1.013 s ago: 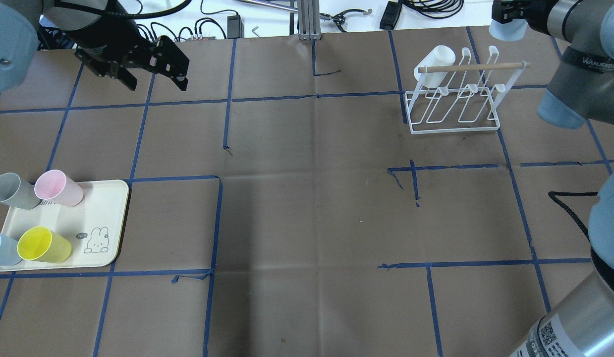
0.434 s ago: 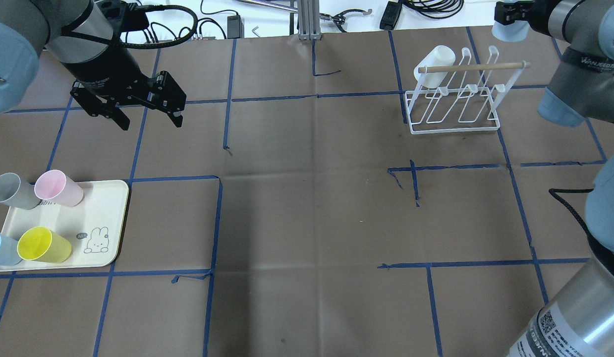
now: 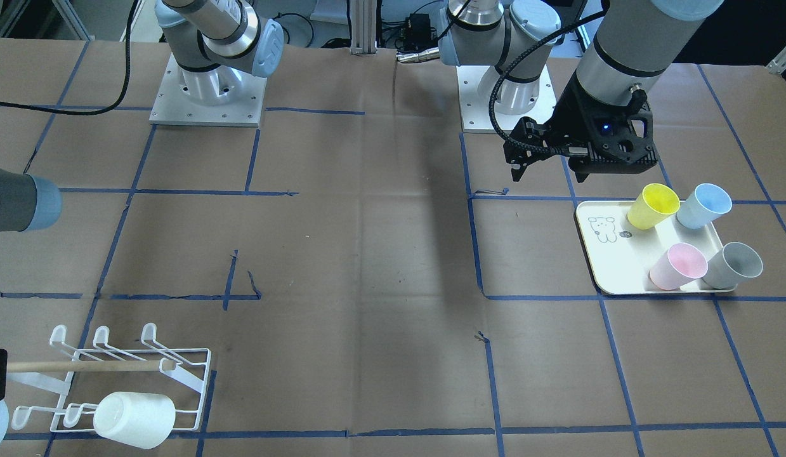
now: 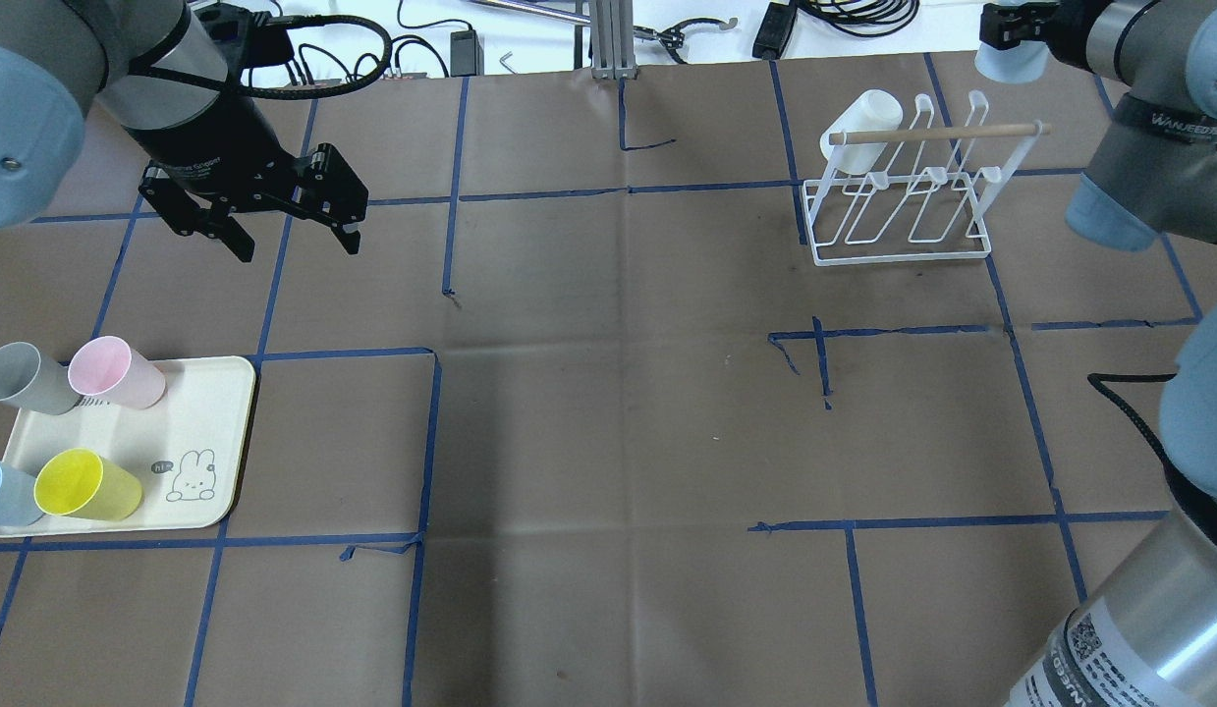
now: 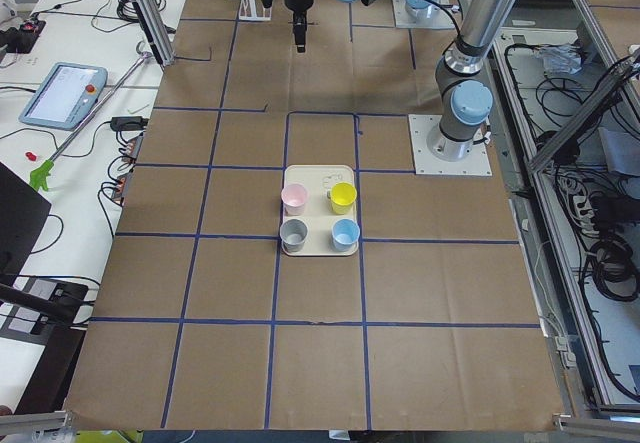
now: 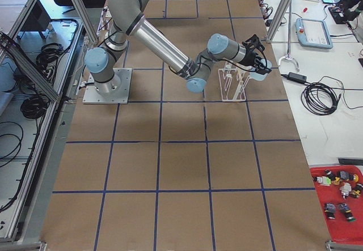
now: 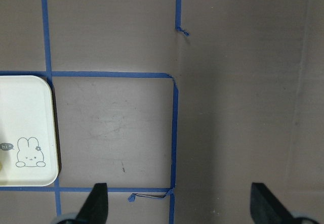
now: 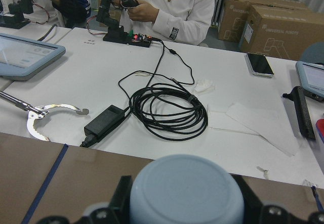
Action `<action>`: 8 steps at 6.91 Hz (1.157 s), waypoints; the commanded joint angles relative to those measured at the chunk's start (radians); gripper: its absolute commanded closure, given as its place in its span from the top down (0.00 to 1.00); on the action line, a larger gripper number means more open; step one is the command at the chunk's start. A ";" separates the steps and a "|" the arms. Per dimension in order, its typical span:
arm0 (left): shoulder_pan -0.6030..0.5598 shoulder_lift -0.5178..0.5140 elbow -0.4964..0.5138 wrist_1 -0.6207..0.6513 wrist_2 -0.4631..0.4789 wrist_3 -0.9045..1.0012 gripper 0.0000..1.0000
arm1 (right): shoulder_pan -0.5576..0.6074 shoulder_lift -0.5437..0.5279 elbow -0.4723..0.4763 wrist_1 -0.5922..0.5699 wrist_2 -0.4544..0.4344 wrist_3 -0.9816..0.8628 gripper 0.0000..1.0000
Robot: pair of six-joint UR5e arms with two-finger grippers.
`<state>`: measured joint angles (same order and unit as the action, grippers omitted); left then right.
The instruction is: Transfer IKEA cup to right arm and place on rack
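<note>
Left end effector (image 4: 297, 245) is hovering lower in the overhead frame than a second ago, having shifted from the upper left toward the cream tray (image 4: 210, 432). It is hanging over bare tabletop (image 4: 608, 393), fingers released and spread wide, carrying nothing. Right end effector (image 4: 1009, 41) is sitting in the upper right corner, grasping the pale blue IKEA cup (image 8: 185, 191). The cup is hanging up-frame and right of the rack (image 4: 903, 211), apart from it. A white cup (image 4: 863, 123) is resting on the rack's upper left prong.
</note>
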<state>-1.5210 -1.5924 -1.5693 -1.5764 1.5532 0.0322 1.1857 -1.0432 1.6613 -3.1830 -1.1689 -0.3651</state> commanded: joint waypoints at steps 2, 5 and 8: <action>-0.001 -0.001 0.000 0.016 0.002 -0.003 1.00 | 0.006 0.005 0.075 -0.028 0.002 0.009 0.17; -0.002 -0.004 -0.002 0.021 0.020 -0.046 0.99 | 0.006 0.005 0.075 -0.028 0.002 0.009 0.17; -0.051 -0.007 -0.002 0.076 0.045 -0.060 0.99 | 0.012 0.000 0.080 -0.028 0.002 0.049 0.17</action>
<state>-1.5581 -1.5984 -1.5708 -1.5314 1.5921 -0.0227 1.1962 -1.0417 1.7397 -3.2106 -1.1673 -0.3281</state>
